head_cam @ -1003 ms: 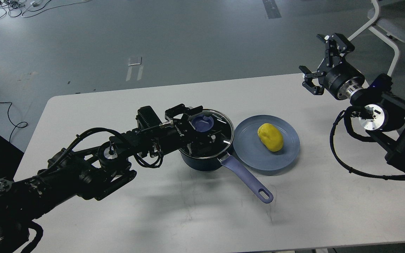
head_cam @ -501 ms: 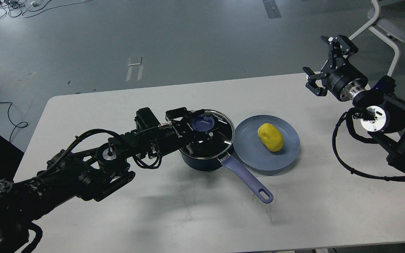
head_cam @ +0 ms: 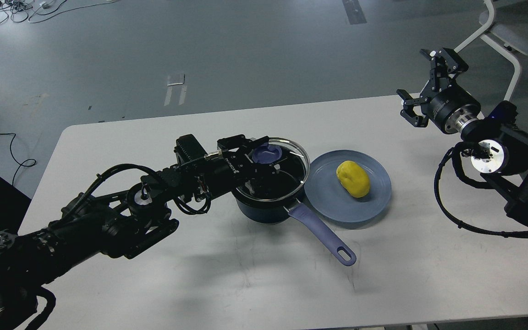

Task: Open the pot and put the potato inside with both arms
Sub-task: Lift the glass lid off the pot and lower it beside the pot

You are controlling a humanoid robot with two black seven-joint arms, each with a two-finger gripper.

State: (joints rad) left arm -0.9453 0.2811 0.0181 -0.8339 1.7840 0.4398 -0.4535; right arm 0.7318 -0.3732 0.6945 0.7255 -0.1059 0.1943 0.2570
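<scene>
This looks like a robotics lab or test hall. A plain white table (head_cam: 154, 284) stands on a bare grey concrete floor (head_cam: 245, 46) with tape marks (head_cam: 174, 87), and loose cables (head_cam: 12, 9) trail across the far corner.

One desk (head_cam: 154, 284) carries everything counted here. One pot (head_cam: 268, 208) stands on it, dark blue, with one long purple handle (head_cam: 321, 236) reaching toward the near edge. One glass lid (head_cam: 287, 167) sits over the pot, topped by one purple knob (head_cam: 266, 154). Just to the right of the pot lies one blue plate (head_cam: 374, 201), and on that plate rests one yellow potato (head_cam: 353, 178). Two black arms are in sight, each ending in one tool: the left tool (head_cam: 257, 158) at the pot's lid, the right tool (head_cam: 429, 85) well to the right of the pot, beyond the plate.
</scene>
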